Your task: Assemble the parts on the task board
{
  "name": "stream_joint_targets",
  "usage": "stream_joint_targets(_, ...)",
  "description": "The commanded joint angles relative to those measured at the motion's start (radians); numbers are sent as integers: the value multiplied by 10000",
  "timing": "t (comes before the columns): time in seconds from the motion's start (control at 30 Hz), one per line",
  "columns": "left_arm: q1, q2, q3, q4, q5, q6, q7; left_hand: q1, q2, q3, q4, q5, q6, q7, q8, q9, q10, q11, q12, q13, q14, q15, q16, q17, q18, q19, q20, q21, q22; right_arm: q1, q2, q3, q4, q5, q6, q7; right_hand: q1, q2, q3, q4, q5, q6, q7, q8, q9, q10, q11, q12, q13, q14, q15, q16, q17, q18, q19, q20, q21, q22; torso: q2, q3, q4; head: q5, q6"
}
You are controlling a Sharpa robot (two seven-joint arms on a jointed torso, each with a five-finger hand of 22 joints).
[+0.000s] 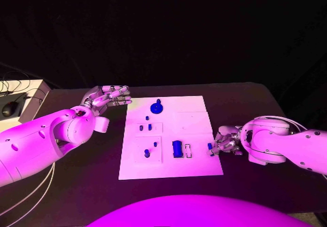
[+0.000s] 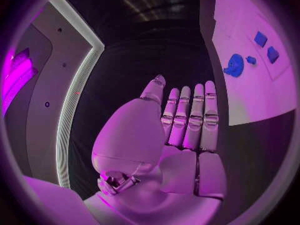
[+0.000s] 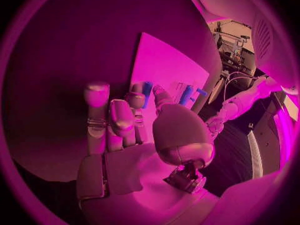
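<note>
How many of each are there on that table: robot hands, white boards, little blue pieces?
Hands: 2, the left hand and the right hand
White task board: 1
Blue parts: 7 that I can make out, among them the round part and the long block
Total: 10

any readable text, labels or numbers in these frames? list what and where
None readable.
Task board: blank white, with faint recessed outlines and no print.
Blue parts: no markings visible.
Left hand and right hand: no legible labels.
Equipment behind the table in the right wrist view: too small and blurred to read.
</note>
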Motion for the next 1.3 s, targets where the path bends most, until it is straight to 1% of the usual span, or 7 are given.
stream_joint_targets(0.03, -2, 5, 3, 27, 37, 218, 79, -27, 112, -22, 48, -19, 20, -48, -21, -5, 61, -11, -23, -9, 25, -44, -24, 10, -6, -38, -38, -35, 3, -28, 58, 3, -32, -378, 0, -68, -83, 39, 18, 36, 12, 68, 21, -37, 9, 59, 0, -35, 14, 16, -67, 31, 4, -88, 78, -43, -9, 803, -2, 2, -1, -15, 2)
stream_joint_targets(0.7, -1, -73, 3, 78, 37, 189, 8, -33, 137, -45, 93, -15, 4, -26, -26, -7, 55, -6, -23, -9, 21, -43, -25, 11, -7, -39, -37, -35, 3, -59, 412, 3, -199, -1580, -291, -149, 53, 45, 115, -148, 309, -62, 97, -169, -8, -90, 54, -224, -55, 7, -31, -5, -5, -83, 38, -22, -165, 775, -9, -6, 3, 9, 2)
stream_joint_targets(0.83, -1, -83, 3, 87, 37, 181, -13, -27, 142, -46, 99, -15, -2, -22, -25, -6, 45, -4, -23, -9, 16, -40, -24, 10, -8, -43, -35, -37, 2, -69, 477, 2, -226, -1653, -187, -136, 480, 106, 364, -608, 548, -112, 215, -614, -458, -257, 131, -390, -151, -8, 11, -67, -35, -51, 0, 27, -348, 745, -6, -3, 6, 10, 2)
stream_joint_targets(0.9, -1, -88, 3, 91, 37, 179, -22, -25, 141, -47, 101, -14, -5, -10, -25, -6, 38, 1, -24, -10, 12, -39, -25, 9, -8, -44, -35, -37, 1, -76, 499, 1, -237, -1667, -115, -130, 773, 125, 776, -897, 29, -88, 284, -988, -952, -339, 178, -467, -203, -10, 38, -92, -42, -35, -15, 51, -413, 737, -7, -3, 9, 10, 2)
stream_joint_targets(1.07, -1, -103, 3, 101, 37, 165, -39, -20, 146, -45, 102, -9, -13, -3, -24, -6, 33, 3, -24, -10, 8, -37, -25, 9, -8, -47, -33, -37, 1, -101, 538, -4, -259, -1687, 157, -116, 1039, -151, 1756, -1521, 307, 164, 440, -1741, -2200, -464, 247, -537, -309, -12, 110, -123, 7, 25, -25, 128, -512, 730, -6, -1, -1, 10, 2)
stream_joint_targets(1.17, -1, -108, 3, 107, 37, 158, -45, -20, 146, -45, 102, -9, -13, -3, -24, -6, 33, 3, -24, -10, 8, -37, -25, 9, -8, -47, -33, -37, 1, -109, 548, -8, -272, -1691, 302, -117, 1156, -221, 1957, -1775, 542, 244, 474, -1798, -2707, -526, 263, -577, -384, -13, 134, -119, 85, 44, -25, 162, -520, 735, -3, -1, -3, 12, 2)
stream_joint_targets(1.3, -1, -118, 3, 113, 37, 144, -53, -20, 146, -45, 102, -9, -13, -3, -24, -6, 33, 3, -24, -10, 8, -37, -25, 9, -8, -47, -33, -37, 1, -120, 558, -13, -292, -1688, 434, -123, 1178, -246, 1965, -1840, 603, 232, 489, -1790, -2909, -553, 276, -598, -437, -10, 144, -126, 146, 54, -29, 166, -538, 735, -1, -1, 0, 4, 2)
